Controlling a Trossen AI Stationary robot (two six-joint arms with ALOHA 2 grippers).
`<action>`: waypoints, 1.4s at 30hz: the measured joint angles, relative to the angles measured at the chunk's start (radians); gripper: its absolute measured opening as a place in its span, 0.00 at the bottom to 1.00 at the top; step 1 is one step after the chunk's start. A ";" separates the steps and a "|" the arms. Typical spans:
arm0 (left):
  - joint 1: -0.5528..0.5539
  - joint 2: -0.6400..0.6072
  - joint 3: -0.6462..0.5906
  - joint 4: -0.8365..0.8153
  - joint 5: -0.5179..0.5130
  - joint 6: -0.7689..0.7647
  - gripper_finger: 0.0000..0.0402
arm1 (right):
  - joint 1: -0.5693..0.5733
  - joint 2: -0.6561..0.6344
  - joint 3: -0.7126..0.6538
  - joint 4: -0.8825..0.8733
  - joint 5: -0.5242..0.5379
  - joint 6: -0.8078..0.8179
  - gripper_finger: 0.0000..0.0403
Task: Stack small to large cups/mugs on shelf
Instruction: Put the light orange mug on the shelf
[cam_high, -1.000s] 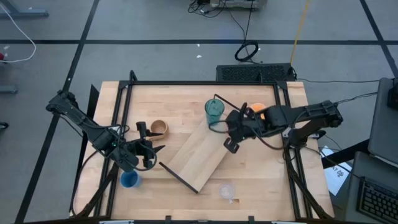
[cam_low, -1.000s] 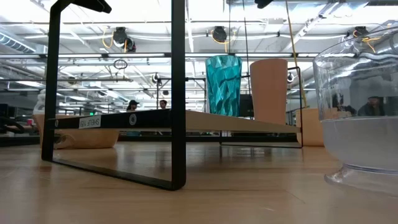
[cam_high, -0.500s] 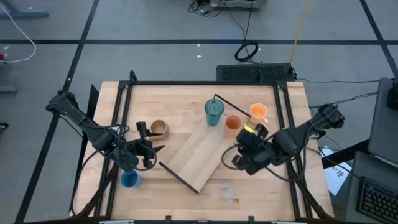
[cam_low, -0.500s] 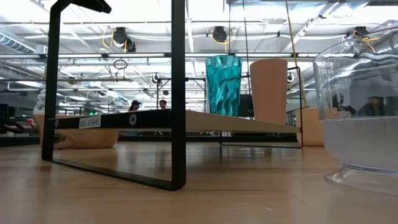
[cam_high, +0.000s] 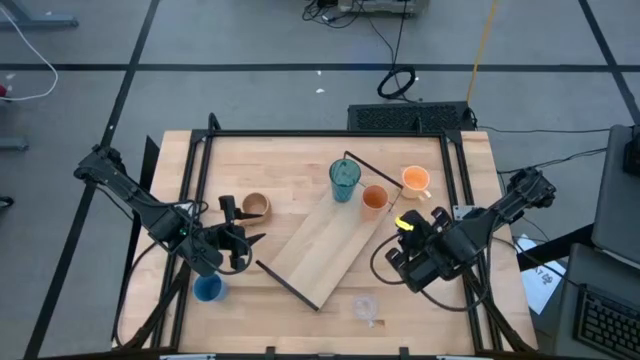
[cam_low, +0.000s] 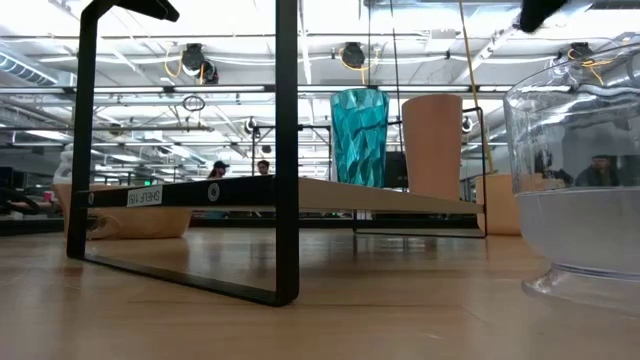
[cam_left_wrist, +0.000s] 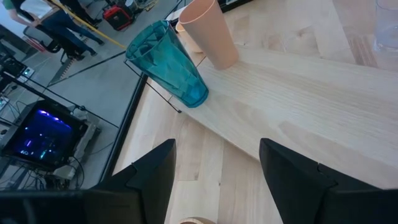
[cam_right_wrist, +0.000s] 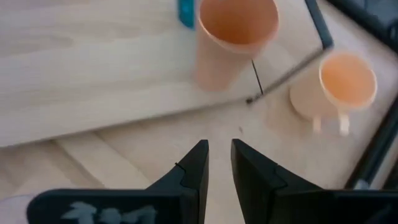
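Note:
The shelf (cam_high: 315, 245) lies slantwise mid-table. The teal tumbler (cam_high: 344, 180) and an orange cup (cam_high: 374, 198) stand on its far end, side by side in the low view (cam_low: 359, 138) (cam_low: 432, 145). The orange handled mug (cam_high: 415, 180), tan mug (cam_high: 256, 206), blue cup (cam_high: 208, 289) and clear cup (cam_high: 366, 306) stand on the table. My left gripper (cam_high: 245, 240) is open and empty between the tan mug and the shelf. My right gripper (cam_high: 400, 262) is slightly open and empty, right of the shelf, facing the orange cup (cam_right_wrist: 233, 37) and orange mug (cam_right_wrist: 333, 87).
Black metal rails (cam_high: 290, 285) stand at the shelf's ends; the near one looms in the low view (cam_low: 285, 150). The clear cup (cam_low: 580, 180) stands close to the table's near edge. A black frame (cam_high: 205, 140) runs round the tabletop. People show far off in the room.
My right gripper has drawn back from over the shelf's far end toward the table's near edge and right, uncovering the orange cup, which stands upright on the shelf. The cups and the shelf have stayed in place.

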 joint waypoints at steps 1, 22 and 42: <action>0.000 0.000 0.000 0.000 0.000 -0.001 0.58 | 0.002 0.000 -0.024 0.002 -0.015 0.027 0.15; 0.000 0.000 0.000 0.000 0.000 -0.001 0.58 | 0.104 -0.026 -0.523 0.182 0.141 0.410 0.15; 0.000 0.000 0.000 0.034 -0.001 0.022 0.58 | 0.005 -0.355 -0.532 0.182 -0.053 0.332 0.24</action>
